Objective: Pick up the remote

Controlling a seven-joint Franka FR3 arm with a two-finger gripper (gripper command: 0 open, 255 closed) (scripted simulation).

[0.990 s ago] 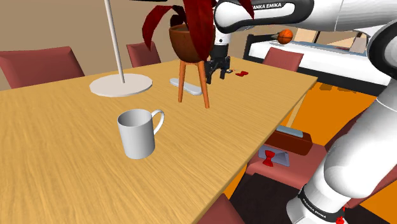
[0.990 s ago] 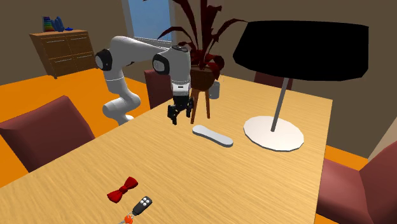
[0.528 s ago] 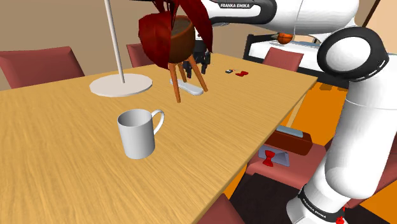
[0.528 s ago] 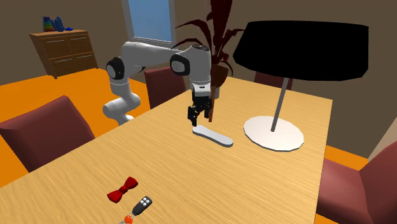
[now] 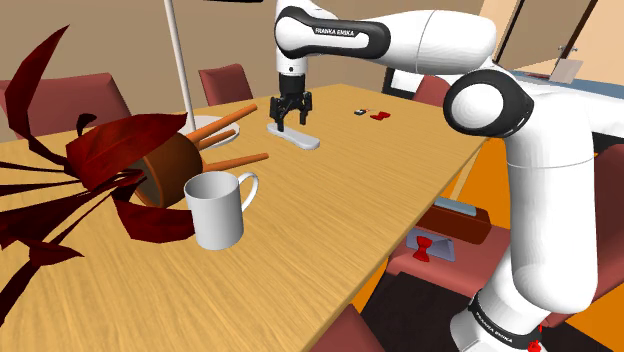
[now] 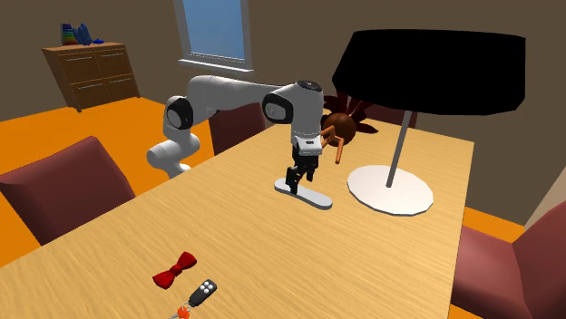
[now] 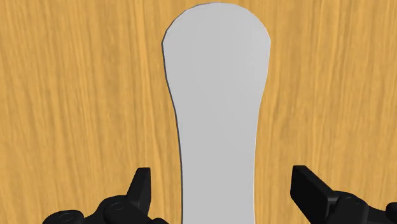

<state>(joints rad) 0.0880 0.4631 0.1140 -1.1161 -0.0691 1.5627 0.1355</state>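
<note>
The remote is a flat, plain light-grey bar lying on the wooden table. It also shows in the second exterior view. My black gripper hangs straight down just above the middle of it. In the wrist view the remote runs lengthwise between the fingers. The gripper is open, and its fingertips stand well clear of the remote's sides.
A brown potted plant with dark red leaves lies toppled on the table against a white mug. A lamp's base sits just beyond the remote. A red bow tie and key fob lie far off. Chairs ring the table.
My arm swung toward the shoulder view's left and now hangs over the remote. The plant on its stand was knocked over and fell beside the mug.
</note>
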